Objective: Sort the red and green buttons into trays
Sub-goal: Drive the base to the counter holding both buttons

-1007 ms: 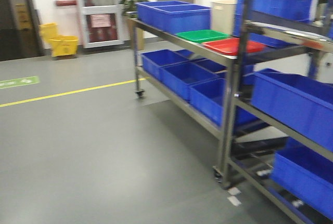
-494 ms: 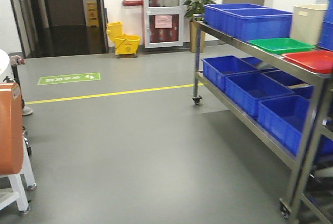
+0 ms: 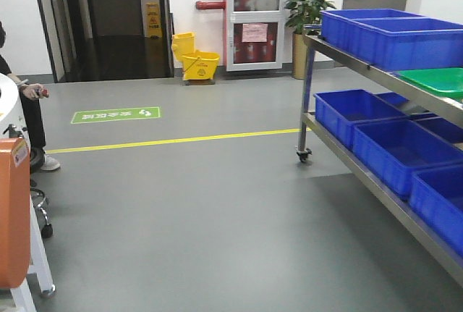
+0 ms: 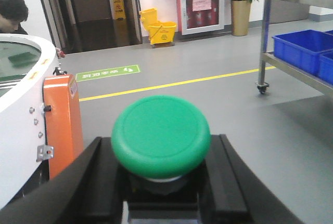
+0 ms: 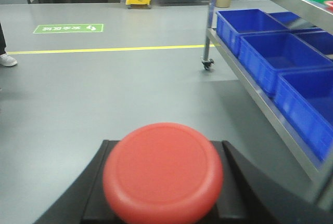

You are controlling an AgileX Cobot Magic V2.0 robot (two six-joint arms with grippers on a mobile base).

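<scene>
Grey hall floor is stretching ahead; the left claw (image 4: 161, 182) is gripping the green button (image 4: 161, 133) and the right claw (image 5: 164, 195) is clamping the red button (image 5: 163, 174), both hanging over the floor. The green tray (image 3: 434, 80) is lying ahead and rightward on the steel rack's (image 3: 307, 95) top shelf, likely nearer the right arm. A red sliver just beside it is probably the red tray (image 5: 329, 4).

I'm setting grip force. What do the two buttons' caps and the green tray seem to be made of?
The green button has a cap that looks like smooth moulded plastic, satin, with a soft even sheen. The red button looks alike, though blurred. The green tray is probably glossy plastic: its rim catches light.
</scene>
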